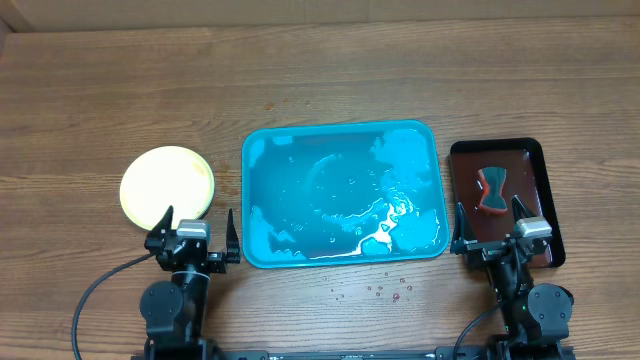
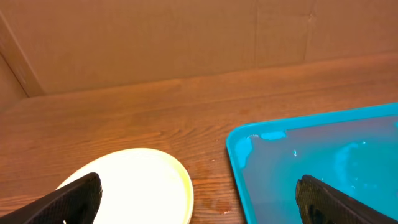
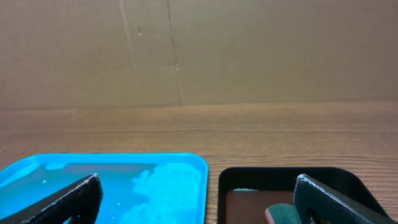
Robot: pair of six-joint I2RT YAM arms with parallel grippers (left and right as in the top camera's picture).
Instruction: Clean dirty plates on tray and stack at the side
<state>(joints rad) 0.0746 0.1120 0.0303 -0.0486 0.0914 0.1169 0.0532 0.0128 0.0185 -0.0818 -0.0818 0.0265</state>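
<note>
The turquoise tray lies in the middle of the table, wet and foamy, with no plate on it; it also shows in the left wrist view and the right wrist view. A pale yellow plate with a lime-green rim sits on the table left of the tray, also in the left wrist view; I cannot tell if others lie under it. My left gripper is open and empty near the table's front edge, between plate and tray. My right gripper is open and empty at the dark tray's near end.
A small dark brown-black tray stands right of the turquoise tray and holds a sponge, green and red, also in the right wrist view. Small droplets dot the wood in front of the turquoise tray. A cardboard wall stands behind the table.
</note>
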